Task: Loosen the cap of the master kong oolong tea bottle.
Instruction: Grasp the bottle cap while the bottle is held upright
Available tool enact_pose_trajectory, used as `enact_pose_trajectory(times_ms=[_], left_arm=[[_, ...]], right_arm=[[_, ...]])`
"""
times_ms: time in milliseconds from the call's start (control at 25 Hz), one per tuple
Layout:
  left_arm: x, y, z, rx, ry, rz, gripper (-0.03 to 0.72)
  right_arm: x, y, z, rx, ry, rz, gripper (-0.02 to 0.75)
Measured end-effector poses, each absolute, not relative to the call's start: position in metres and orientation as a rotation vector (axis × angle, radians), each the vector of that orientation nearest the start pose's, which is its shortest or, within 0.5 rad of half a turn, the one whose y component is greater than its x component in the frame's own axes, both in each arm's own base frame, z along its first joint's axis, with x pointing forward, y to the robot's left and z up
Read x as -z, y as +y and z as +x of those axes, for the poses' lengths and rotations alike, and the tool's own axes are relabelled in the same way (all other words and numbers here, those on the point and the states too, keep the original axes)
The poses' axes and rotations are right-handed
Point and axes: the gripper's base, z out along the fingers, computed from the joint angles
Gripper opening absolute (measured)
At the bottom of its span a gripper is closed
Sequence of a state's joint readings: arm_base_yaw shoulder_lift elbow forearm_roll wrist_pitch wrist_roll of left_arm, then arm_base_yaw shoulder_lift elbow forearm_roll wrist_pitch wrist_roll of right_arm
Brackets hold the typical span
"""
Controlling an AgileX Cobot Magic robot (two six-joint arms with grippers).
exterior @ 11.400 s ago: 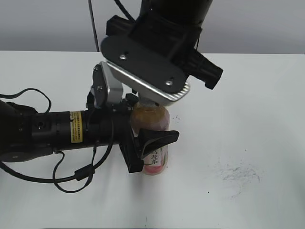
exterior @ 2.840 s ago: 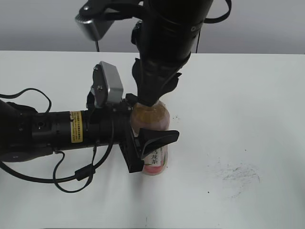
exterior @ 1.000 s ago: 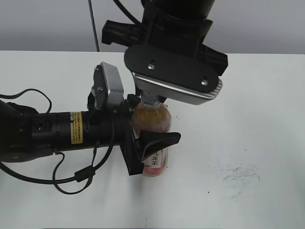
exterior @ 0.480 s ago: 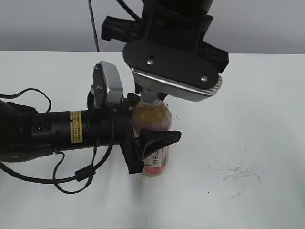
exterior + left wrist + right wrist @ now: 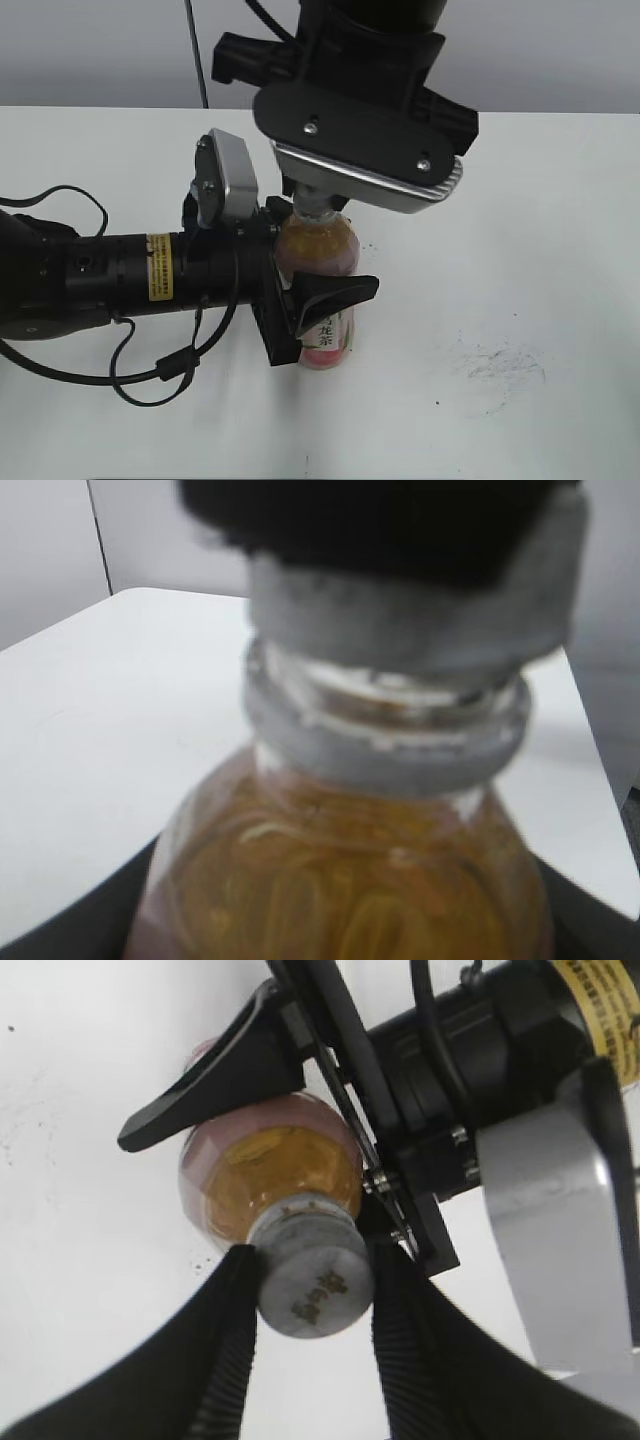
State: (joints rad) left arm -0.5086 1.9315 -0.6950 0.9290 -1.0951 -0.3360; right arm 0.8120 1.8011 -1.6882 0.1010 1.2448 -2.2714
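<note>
The master kong oolong tea bottle (image 5: 318, 252) stands upright on the white table, amber tea inside and part of its label showing low down. My left gripper (image 5: 322, 292) reaches in from the left and is shut on the bottle's body. The bottle fills the left wrist view (image 5: 345, 870). The white cap (image 5: 315, 1282) with a brown mark on top sits between the two black ribbed fingers of my right gripper (image 5: 312, 1260), which comes down from above and is shut on it. In the exterior view the right wrist hides part of the cap.
The white table (image 5: 520, 250) has dark scuff marks (image 5: 500, 365) at the front right. The left arm's black cables (image 5: 60, 195) loop over the table at the left. A grey wall runs behind the far edge.
My right wrist has turned about the cap over the last seconds, with a small further turn in the last second. The bottle and left arm have stayed in place.
</note>
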Motion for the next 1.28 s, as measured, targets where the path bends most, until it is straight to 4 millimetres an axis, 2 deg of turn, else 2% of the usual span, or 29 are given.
enact_pose_trajectory(times_ms=[160, 440, 480, 600, 880, 960, 1080, 1160, 1280], left_arm=[[-0.135, -0.212, 0.248, 0.933, 1.480, 1.158, 0.447], [-0.135, -0.212, 0.248, 0.930, 1.483, 1.159, 0.447], [-0.135, -0.212, 0.248, 0.931, 1.486, 1.155, 0.447], [-0.135, -0.212, 0.249, 0.930, 1.497, 1.144, 0.447], [-0.135, -0.211, 0.249, 0.930, 1.499, 1.141, 0.447], [-0.135, -0.211, 0.249, 0.930, 1.499, 1.141, 0.447], [-0.135, -0.211, 0.249, 0.930, 1.499, 1.141, 0.447], [-0.135, -0.211, 0.249, 0.930, 1.499, 1.141, 0.447], [-0.135, -0.211, 0.249, 0.930, 1.499, 1.141, 0.447]], right_arm=[[-0.318, 0.282, 0.255, 0.197, -0.044, -2.849, 0.269], [-0.318, 0.283, 0.255, 0.216, -0.194, -2.845, 0.260], [-0.319, 0.282, 0.255, 0.222, -0.212, -2.843, 0.211], [-0.326, 0.284, 0.253, 0.230, -0.217, -2.806, 0.146], [-0.329, 0.286, 0.251, 0.211, -0.144, -2.776, 0.150], [-0.329, 0.285, 0.251, 0.197, -0.057, -2.777, 0.157], [-0.330, 0.283, 0.253, 0.185, 0.185, -2.778, 0.169], [-0.330, 0.282, 0.254, 0.160, 0.433, -2.750, 0.200], [-0.330, 0.282, 0.254, 0.082, 0.879, -2.633, 0.307]])
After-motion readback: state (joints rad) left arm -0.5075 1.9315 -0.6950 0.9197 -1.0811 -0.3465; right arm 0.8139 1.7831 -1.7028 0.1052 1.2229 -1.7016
